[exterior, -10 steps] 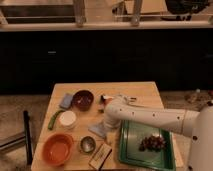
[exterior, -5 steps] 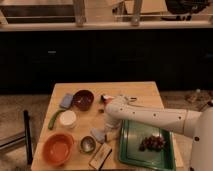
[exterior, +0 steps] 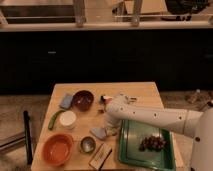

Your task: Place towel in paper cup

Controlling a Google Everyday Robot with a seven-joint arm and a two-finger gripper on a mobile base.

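jaws at towel (exterior: 99, 133) | paper cup (exterior: 67, 119) near (1 green tray (exterior: 134, 156) beside)

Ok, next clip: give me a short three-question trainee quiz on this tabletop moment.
1. True or false: the towel lies inside the paper cup.
2. Which is nearest the gripper? A) orange bowl B) towel C) blue sponge
3. Fill in: the dark clump of food rests on the green ____.

Key: 1 false; the towel lies on the table beside the green tray, with the gripper right next to it. 2 B. 3 tray.
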